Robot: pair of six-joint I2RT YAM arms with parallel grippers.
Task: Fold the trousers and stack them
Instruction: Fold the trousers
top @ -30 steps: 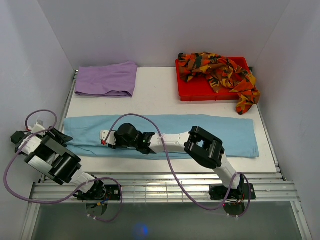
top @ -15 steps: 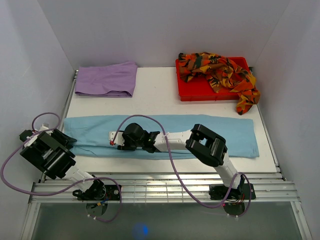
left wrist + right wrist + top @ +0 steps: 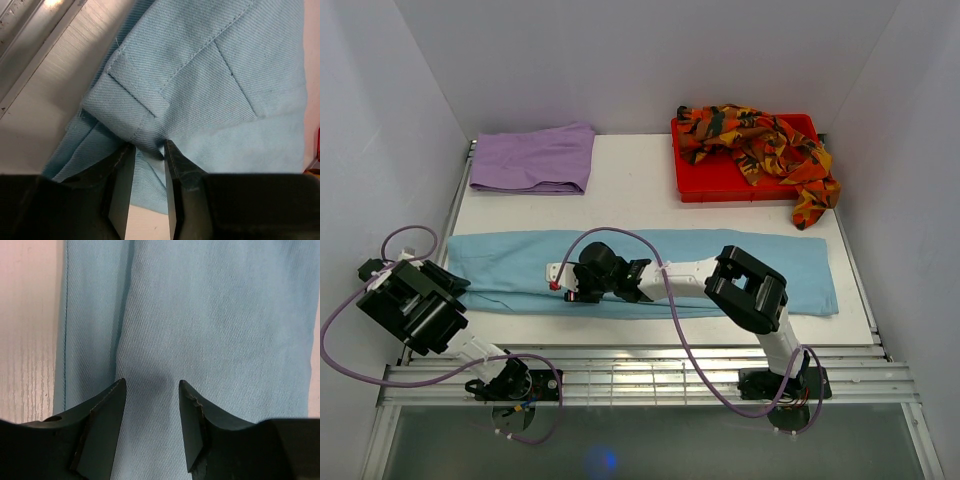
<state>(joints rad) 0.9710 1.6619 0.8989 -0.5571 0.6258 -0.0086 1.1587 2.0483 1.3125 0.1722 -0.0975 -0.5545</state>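
Light blue trousers (image 3: 720, 265) lie flat, full length across the near half of the worktop (image 3: 630, 190), waistband end at the left. The left pincer (image 3: 146, 150) is almost closed, with its tips nipping a fold at the waistband corner (image 3: 125, 120), which sits beside the metal strip (image 3: 55, 75) along the worktop's left edge. The right pincer (image 3: 151, 387) is well open and empty, low over the cloth left of the middle. The lilac pair (image 3: 533, 158) is folded at back left. The patterned pair (image 3: 760, 140) is heaped in the red tray (image 3: 720, 188) at back right, one end spilling over the rim. Risks as I read them: the left bite looks shallow, so the cloth could slip out when the end gets lifted. It may also hold only some layers, which would split the layers and skew the fold. If the right pincer closes where it is, it would likely bunch the cloth. The right arm's purple cable (image 3: 620, 235) arcs over the trousers and could drag on a raised end.
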